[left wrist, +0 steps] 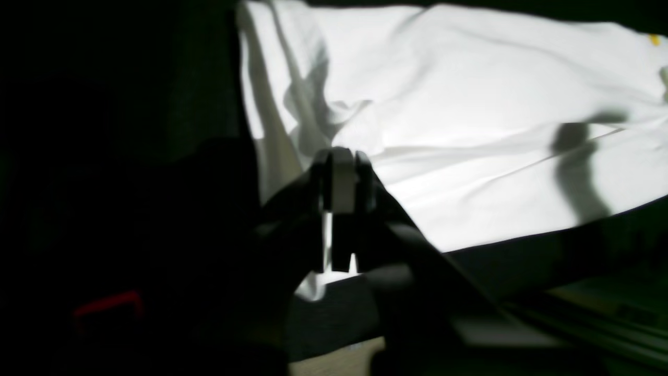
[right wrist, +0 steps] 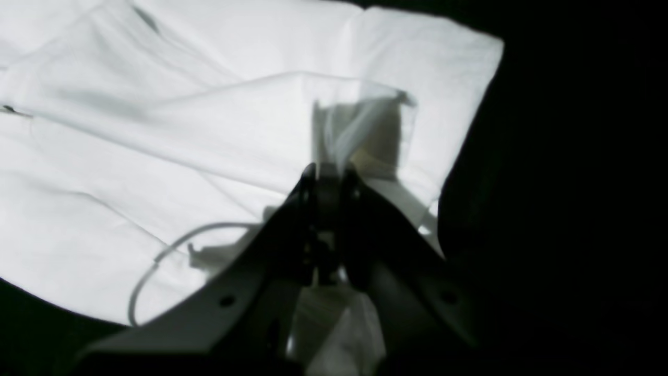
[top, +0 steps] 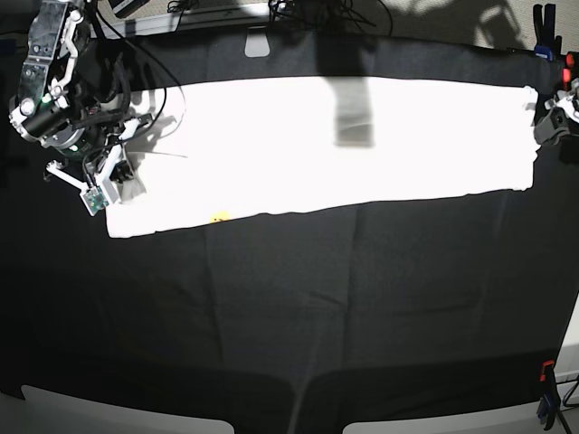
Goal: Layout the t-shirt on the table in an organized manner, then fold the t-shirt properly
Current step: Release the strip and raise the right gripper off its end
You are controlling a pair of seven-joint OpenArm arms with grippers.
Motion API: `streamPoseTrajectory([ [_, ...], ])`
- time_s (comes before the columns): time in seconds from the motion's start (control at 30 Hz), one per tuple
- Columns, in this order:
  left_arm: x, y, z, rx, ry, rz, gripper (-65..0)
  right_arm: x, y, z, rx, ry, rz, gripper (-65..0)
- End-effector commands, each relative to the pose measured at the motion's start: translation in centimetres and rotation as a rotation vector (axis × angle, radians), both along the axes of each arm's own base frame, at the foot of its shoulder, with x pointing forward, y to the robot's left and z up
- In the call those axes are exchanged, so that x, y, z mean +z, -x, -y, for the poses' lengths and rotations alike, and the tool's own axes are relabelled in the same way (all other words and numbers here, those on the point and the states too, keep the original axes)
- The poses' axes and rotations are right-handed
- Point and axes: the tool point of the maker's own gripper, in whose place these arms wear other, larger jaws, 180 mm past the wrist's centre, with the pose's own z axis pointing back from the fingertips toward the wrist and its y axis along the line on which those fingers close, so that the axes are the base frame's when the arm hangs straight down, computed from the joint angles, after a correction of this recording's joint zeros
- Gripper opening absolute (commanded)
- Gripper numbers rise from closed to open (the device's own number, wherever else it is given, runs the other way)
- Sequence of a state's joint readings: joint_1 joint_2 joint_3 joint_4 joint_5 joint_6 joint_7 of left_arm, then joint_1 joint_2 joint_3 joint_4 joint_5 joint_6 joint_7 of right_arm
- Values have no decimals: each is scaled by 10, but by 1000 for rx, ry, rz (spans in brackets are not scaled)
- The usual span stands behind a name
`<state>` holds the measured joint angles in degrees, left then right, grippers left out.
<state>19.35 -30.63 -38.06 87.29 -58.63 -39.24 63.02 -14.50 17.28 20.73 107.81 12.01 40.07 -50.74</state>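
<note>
Both pincers grip the shirt [top: 317,149]: left pincer [left wrist: 342,172] and right pincer [right wrist: 329,177] pinch opposite ends, stretched across the bench [top: 298,307].

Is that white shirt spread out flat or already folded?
Folded: the t-shirt lies as one long narrow band across the table, no sleeves sticking out, each end pinched in shut jaws.
</note>
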Motion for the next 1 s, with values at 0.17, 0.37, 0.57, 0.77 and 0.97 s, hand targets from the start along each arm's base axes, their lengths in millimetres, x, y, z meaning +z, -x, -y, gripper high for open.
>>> streamPoseTrajectory([
  [0.17,9,-6,-11,13,-46,20,-650,10,-6,21,-77,77,27,-650],
  [0.37,12,-8,-10,24,-23,28,-650,12,-8,12,-66,19,40,-650],
  [0.57,12,-9,-10,26,-22,33,-650,9,-5,10,-68,3,21,-650],
  [0.77,13,-10,-10,28,-22,39,-650,6,-1,8,-70,-12,-10,-629],
  [0.97,19,-15,-11,45,-14,81,-406,13,-5,-8,-48,-114,20,-315],
])
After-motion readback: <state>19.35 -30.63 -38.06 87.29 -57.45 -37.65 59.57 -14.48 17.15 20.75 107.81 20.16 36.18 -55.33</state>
